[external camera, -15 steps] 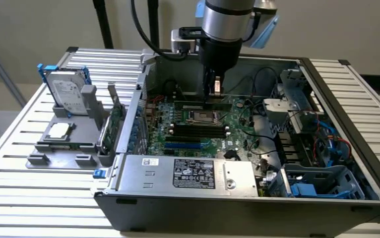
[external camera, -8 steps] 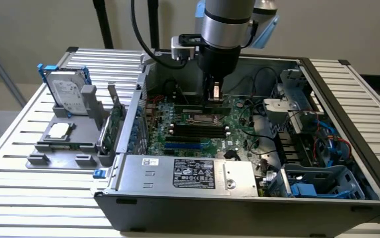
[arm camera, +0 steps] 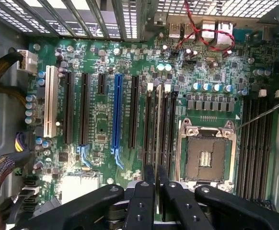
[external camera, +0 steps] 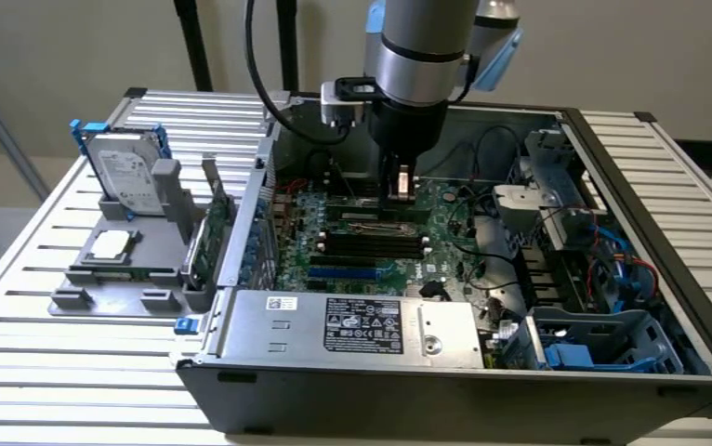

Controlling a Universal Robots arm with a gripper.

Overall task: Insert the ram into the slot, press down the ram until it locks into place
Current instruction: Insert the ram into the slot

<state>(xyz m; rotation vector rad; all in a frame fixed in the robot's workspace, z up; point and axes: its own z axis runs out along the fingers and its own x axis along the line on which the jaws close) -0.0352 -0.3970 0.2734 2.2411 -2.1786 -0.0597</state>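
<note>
A slatted metal tabletop (external camera: pixel 33 372) carries an open computer case (external camera: pixel 455 390), its green motherboard (external camera: pixel 437 237) exposed. The robot arm (external camera: pixel 421 46) reaches down into the case. In the wrist view, the end effector (arm camera: pixel 156 171) is clamped on the ram (arm camera: pixel 157 139). The ram is seen edge-on as a thin pale strip running out from between the two black fingers (arm camera: pixel 142 201). It lines up along a black slot (arm camera: pixel 159 103) in the parallel bank just beside the CPU socket (arm camera: pixel 204 153). Whether it is seated cannot be told.
</note>
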